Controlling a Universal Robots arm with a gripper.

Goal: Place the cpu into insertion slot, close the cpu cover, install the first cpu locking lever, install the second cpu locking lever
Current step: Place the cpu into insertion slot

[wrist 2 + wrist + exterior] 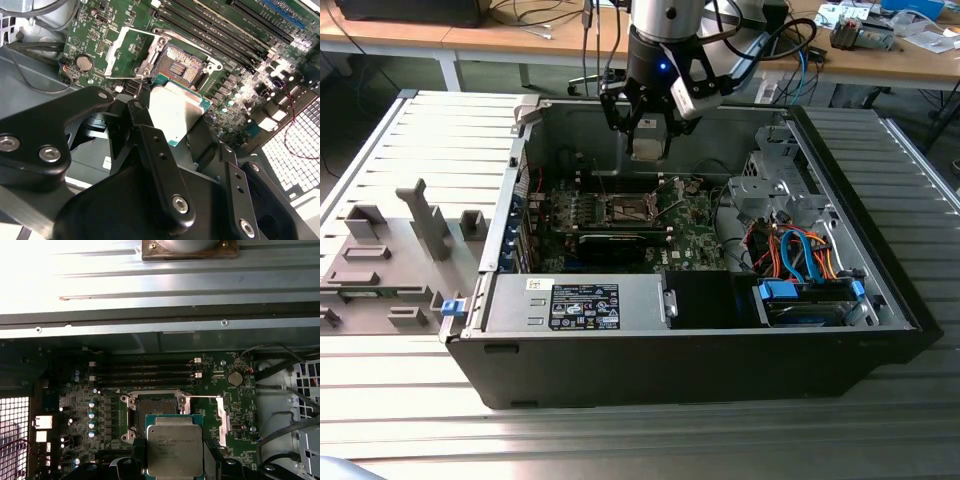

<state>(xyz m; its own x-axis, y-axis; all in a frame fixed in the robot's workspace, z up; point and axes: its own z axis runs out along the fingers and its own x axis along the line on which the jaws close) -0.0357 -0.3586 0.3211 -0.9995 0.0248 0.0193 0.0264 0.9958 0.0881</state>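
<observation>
Pincer (172, 127) clamped on cpu (175, 450) | held above insertion slot (153, 407) | cpu cover (223, 420) open

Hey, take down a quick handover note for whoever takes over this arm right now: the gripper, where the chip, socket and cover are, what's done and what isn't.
Gripper: shut on the chip, gripped by its edges above the motherboard inside the computer case.
Socket: bare, its dark centre showing. The chip hovers close to it, not in it.
Cover: flipped open to one side of the socket.
Done: the chip is in the grip, near the socket.
Left: chip not seated, cover not closed, so neither locking lever is fastened over it.
</observation>
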